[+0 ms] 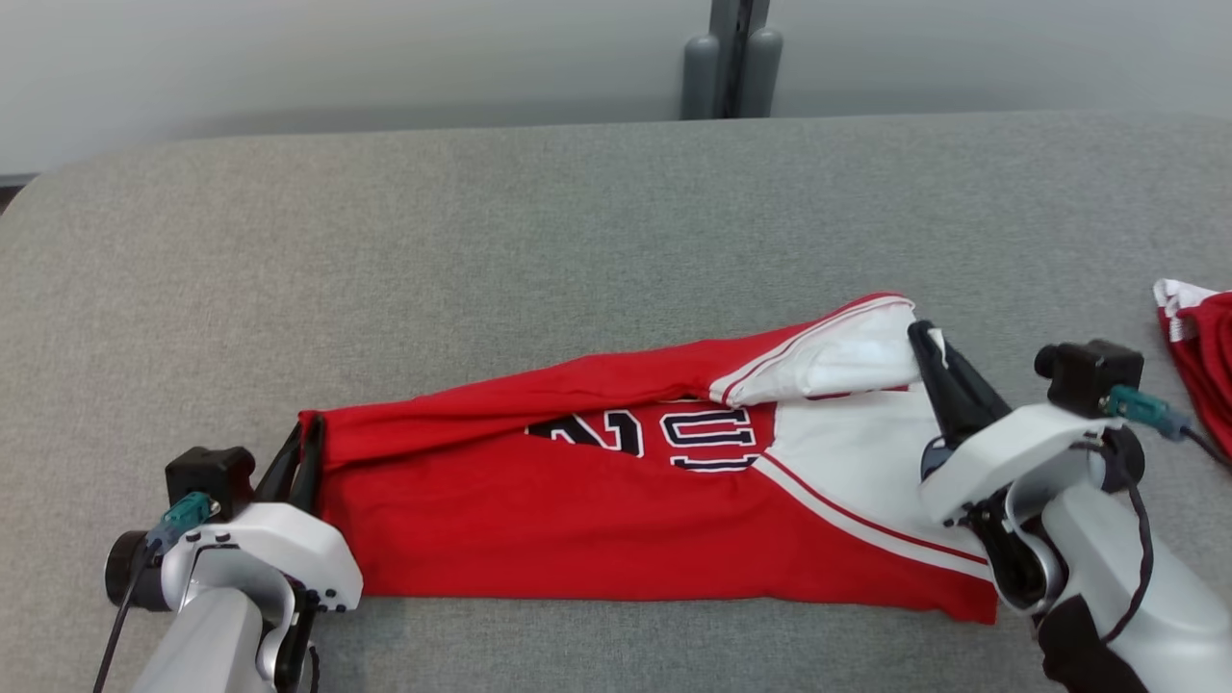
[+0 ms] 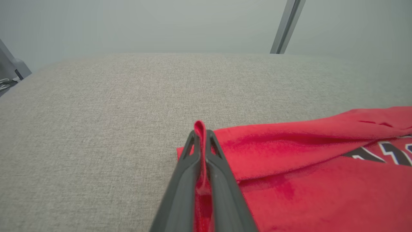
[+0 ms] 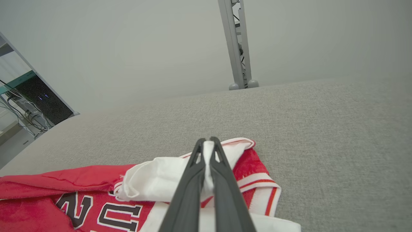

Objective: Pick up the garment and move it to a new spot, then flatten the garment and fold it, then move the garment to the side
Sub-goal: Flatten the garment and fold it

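The garment (image 1: 597, 520) lies stretched across the lower middle of the head view on the grey bench (image 1: 577, 212), its long side running from lower left to the right. The left hand (image 1: 300, 452) is clamped together on a red fold at the shirt's left end. In the left wrist view a ridge of red cloth stands up between its two fingers. The right hand (image 1: 924, 335) is pinched shut on white sleeve cloth at the right end, lifted a little off the layer beneath. The far edge is turned over toward the near side, half covering the dark lettering (image 1: 674, 435). By my reading the shirt has been placed and spread, and a lengthwise fold is under way but not laid flat. What remains is finishing the fold, smoothing it and moving it aside. A second red-and-white cloth (image 1: 1198, 356) sits at the right edge, well apart.
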Tool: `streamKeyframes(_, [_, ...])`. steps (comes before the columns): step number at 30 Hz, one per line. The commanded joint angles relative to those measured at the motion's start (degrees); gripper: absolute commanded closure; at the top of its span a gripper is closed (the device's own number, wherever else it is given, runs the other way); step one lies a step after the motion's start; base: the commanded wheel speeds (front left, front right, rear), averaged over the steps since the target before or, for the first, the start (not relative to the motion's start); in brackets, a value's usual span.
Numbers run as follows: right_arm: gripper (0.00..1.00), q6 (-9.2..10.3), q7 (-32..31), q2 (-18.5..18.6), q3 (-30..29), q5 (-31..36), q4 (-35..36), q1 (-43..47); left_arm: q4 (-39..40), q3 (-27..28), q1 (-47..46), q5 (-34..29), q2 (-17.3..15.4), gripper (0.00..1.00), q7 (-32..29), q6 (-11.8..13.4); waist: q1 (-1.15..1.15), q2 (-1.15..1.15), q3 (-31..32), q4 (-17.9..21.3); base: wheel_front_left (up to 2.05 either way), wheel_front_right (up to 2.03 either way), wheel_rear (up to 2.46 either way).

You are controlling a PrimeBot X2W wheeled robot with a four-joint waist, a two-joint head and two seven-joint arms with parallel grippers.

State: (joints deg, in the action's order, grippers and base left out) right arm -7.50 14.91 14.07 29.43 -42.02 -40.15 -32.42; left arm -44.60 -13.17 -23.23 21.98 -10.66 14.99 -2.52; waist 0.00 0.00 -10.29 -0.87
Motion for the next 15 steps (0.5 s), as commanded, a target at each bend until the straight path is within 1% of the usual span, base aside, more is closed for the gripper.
streamKeyframes(1, [1.00,0.02,0.35,0.19,-0.42,0.01,0.41,0.80,0.17,0.45,0.60,-0.46,-0.45,1.00,0.23,-0.25,0.00,0.00,0.88,0.75,0.00,0.00,0.00])
streamKeyframes(8, [1.00,0.01,0.36,-2.23,-2.87,0.49,3.45,7.45,1.50,3.79,4.24,-3.52,-0.55,1.00,0.23,-0.44,0.00,0.00,3.17,2.43,0.00,0.00,0.00])
streamKeyframes(15, [1.00,0.01,0.33,-4.11,-3.98,2.35,1.21,11.42,1.86,6.13,7.11,-6.19,0.43,1.00,0.23,0.15,0.00,0.00,4.39,3.40,0.00,0.00,0.00])
